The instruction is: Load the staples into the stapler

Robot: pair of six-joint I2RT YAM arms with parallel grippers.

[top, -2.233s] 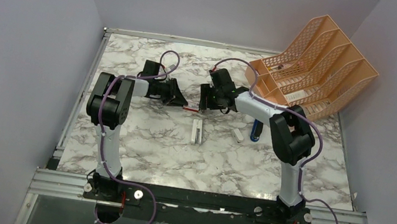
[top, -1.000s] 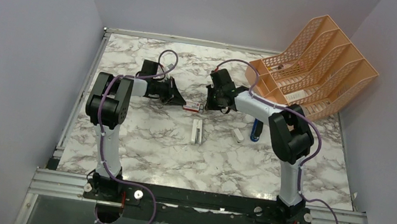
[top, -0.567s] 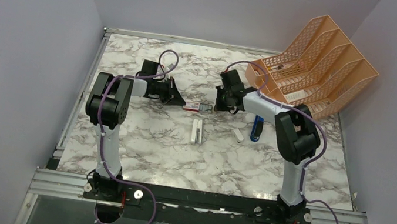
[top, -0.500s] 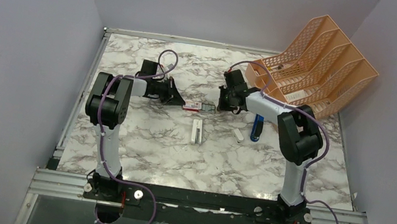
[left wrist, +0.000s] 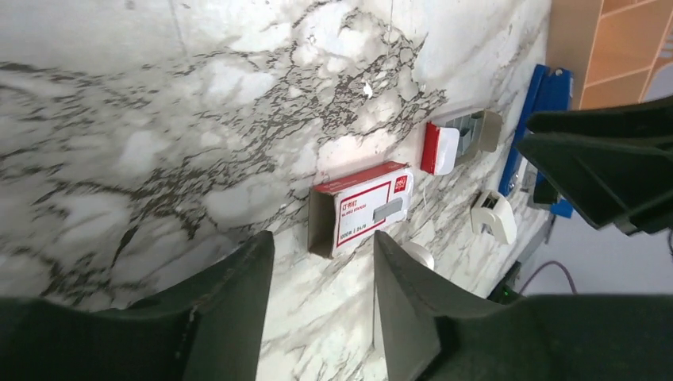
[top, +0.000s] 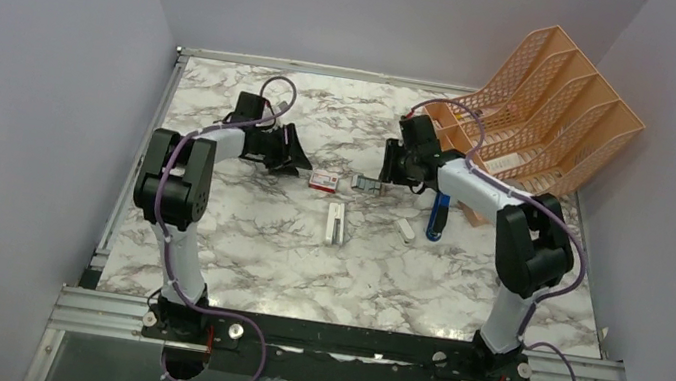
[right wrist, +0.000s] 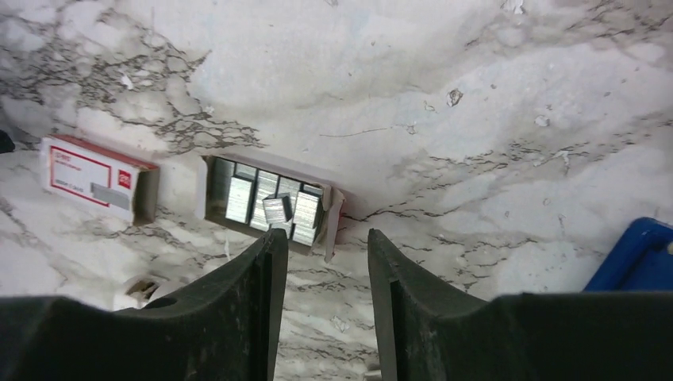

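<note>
Jaws parted and empty on left gripper [top: 294,160] and right gripper [top: 388,170], both low over table [top: 244,247]. Just ahead of left, red sleeve [top: 322,181]; just ahead of right, tray [top: 367,184] with staples [right wrist: 270,202] inside, apart from sleeve. Farther toward near edge, stapler [top: 336,222] lying on table, apart from both grippers.

My right gripper [right wrist: 322,238] has its jaws parted, empty. Just past them I see the staples [right wrist: 274,208] lying in an open tray [right wrist: 270,164], a red-and-white sleeve [right wrist: 95,186] nearby.
</note>
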